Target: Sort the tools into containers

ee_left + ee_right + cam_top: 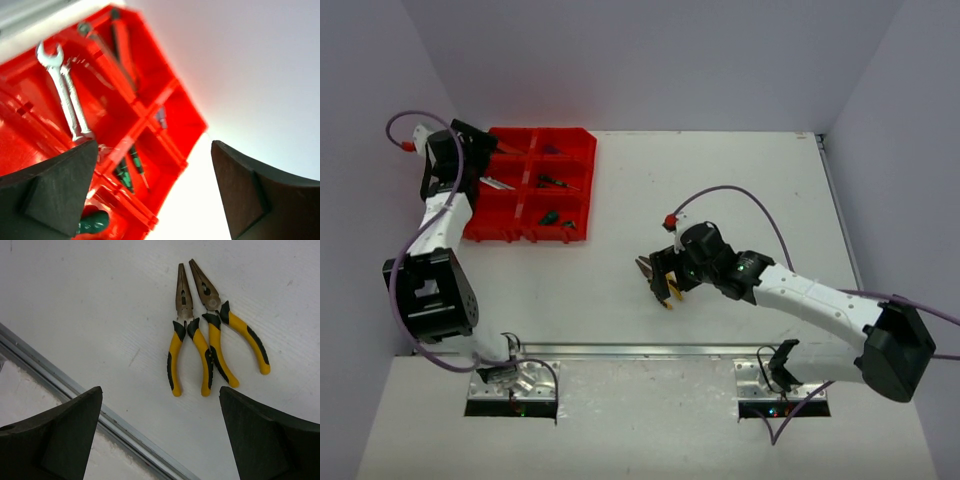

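right wrist: right hand (159, 407) wide above two pliers (184, 300); left wrist: left hand (154, 150) wide over red tray (22, 87), wrenches (65, 95) inside.

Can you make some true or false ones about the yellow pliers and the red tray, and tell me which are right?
1. Two pliers lie on the table. True.
2. The pliers have blue handles. False: the handles are yellow and black.
3. The right end effector is shut on the pliers. False: it is open above them and holds nothing.
4. Two wrenches lie side by side in one compartment of the tray. True.
5. The left end effector is open over the tray. True.
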Robot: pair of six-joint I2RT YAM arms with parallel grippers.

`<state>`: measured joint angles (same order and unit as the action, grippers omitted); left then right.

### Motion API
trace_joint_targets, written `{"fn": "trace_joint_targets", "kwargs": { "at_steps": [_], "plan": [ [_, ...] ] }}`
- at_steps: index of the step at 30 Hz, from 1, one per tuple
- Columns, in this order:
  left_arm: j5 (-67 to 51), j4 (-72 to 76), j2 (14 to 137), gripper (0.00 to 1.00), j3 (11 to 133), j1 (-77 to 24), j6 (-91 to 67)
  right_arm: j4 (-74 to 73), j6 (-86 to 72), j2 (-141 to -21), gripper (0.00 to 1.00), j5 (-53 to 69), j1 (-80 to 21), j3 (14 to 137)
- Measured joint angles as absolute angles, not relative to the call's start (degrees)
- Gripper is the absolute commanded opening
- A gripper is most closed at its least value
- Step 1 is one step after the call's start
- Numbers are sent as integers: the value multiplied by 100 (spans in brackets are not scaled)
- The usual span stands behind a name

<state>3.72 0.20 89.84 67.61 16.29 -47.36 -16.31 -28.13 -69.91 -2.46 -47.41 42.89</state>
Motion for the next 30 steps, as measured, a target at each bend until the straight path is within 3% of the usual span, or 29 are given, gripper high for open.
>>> {"fn": "trace_joint_targets", "kwargs": {
  "at_steps": [6,10,13,20,30],
  "plan": [
    [-15,-733,7708,100,7258,1616,-4528,-1794,-2440,-7741,97,-285,-4468,5013],
    [-1064,-762,6349,100,6478,1570,-4489,-2307,-2001,-8355,53,-458,-4390,5576],
    [-1682,-919,5141,100,5266,1362,-4374,-2650,-1694,-8890,40,-622,-4390,5944],
    [-2413,-1733,3603,100,4085,1201,-3747,-3139,-1179,-9488,42,-955,-4118,6064],
    [-2541,-2190,3109,100,3640,891,-2826,-3338,-450,-10845,36,-783,-3712,6541]
  ]
}}
